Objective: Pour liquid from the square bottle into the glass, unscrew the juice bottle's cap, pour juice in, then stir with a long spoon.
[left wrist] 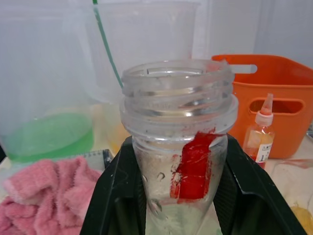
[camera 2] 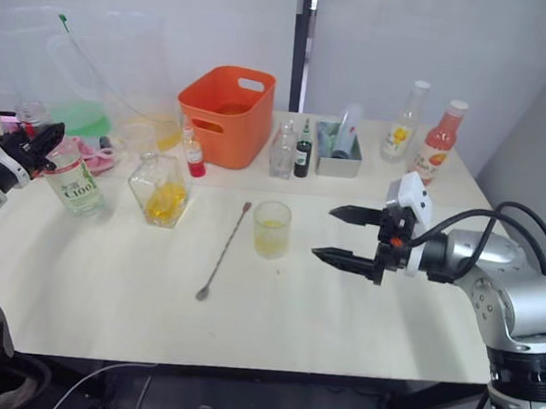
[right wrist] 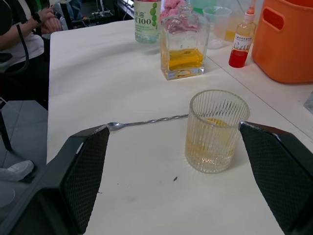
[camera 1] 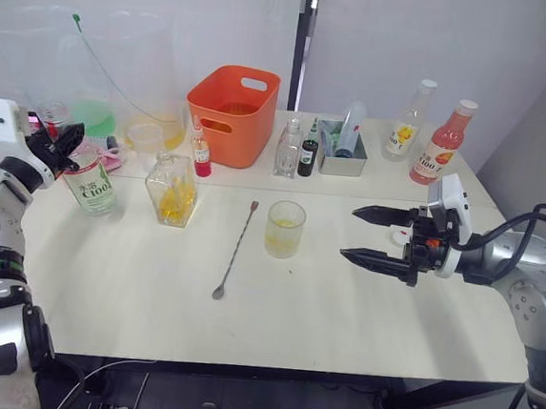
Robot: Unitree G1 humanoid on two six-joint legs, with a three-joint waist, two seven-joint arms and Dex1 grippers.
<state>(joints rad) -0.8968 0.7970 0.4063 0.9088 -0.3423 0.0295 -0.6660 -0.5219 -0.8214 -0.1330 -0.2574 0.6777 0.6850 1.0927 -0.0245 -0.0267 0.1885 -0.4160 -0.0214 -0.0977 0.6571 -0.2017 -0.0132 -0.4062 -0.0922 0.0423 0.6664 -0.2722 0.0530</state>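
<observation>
On the table [camera 1: 340, 316], near the middle: glass [camera 1: 284, 228], ribbed, upright, a little yellow liquid at the bottom. Just left of it, spoon [camera 1: 235, 250], flat on the surface, bowl end toward the front edge, handle angled back toward the bin [camera 1: 233, 113]. Apart from the glass, not touching.

Further left: square bottle [camera 1: 172, 190], upright, yellow liquid low inside, no cap visible on the neck. Beside it, toward the left edge: juice bottle [camera 1: 91, 178], green and white label, upright, neck open, cap off, threads bare in the left wrist view [left wrist: 177, 98], red tape strip below the collar.

Left gripper [camera 1: 65, 148] clamped on the juice bottle's neck, one black finger [left wrist: 115, 196] on each side just under the threaded collar.

Right gripper [camera 1: 379, 238] spread wide, holding nothing, hovering above the table to the right of the glass, fingertips pointed toward it, well short of contact. Seen from the right wrist, glass [right wrist: 215, 129] framed between the two fingers.

Behind: orange bin at the back centre, small red-bottomed dropper bottle [camera 1: 201, 150] in front of it, pink cloth [left wrist: 44, 196] by the left edge, two capped drink bottles [camera 1: 444, 141] at the back right.
</observation>
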